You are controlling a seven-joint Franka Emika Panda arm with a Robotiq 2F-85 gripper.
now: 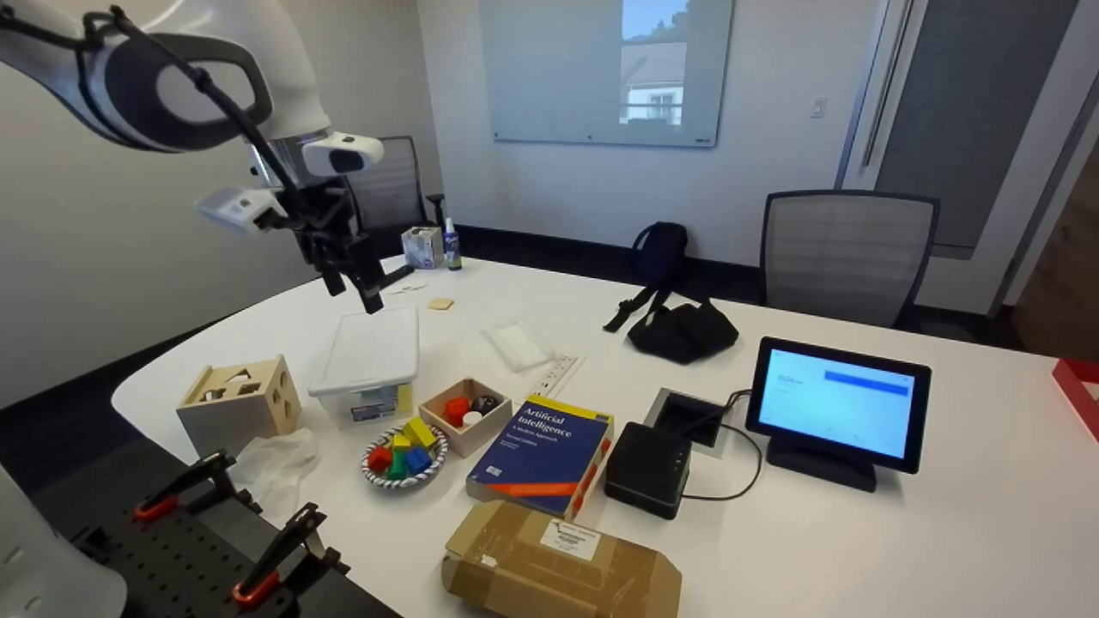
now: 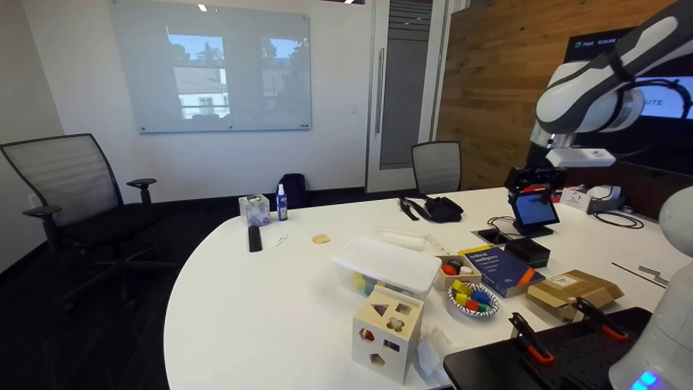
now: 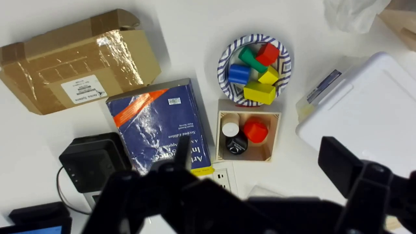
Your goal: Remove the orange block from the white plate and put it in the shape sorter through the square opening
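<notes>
White tabletop [image 3: 191,42]: bare beyond the patterned white plate [image 3: 223,72] as seen from the gripper [image 3: 258,152]; that is the widest free approach.

Lidded tub [image 3: 360,113]: right of the plate in the wrist view, a bare strip between.

Cardboard package [image 3: 78,61]: left of the plate, well apart. Textbook "Artificial Intelligence" [image 3: 156,120]: also left, nearer the gripper.

Shape sorter [image 2: 387,336]: on the tub's side of the plate, past crumpled wrap [image 3: 352,14]. Judged: the carry should clear the plate's rim, the wrap and the tub's corner.

Gripper: fingers spread wide, nothing between; it hangs high above the table in both exterior views. In the wrist view the plate lies straight ahead of the gap. Judged next move: forward to the plate, then down.

Wooden box [image 3: 261,151]: beside the plate, on the gripper's side; whether they touch, cannot tell.

Square-looking opening [image 2: 403,309]: in the sorter's top face.

Block: none is plainly orange. Nearest match, taken as target, is the red block [image 3: 268,54], in the plate's far right part by the rim, beside the green piece [image 3: 252,60]. No clear long axis. Yellow blocks [image 3: 259,92] lie between it and the gripper. Risk, judged: rim and green piece crowd the fingers.
</notes>
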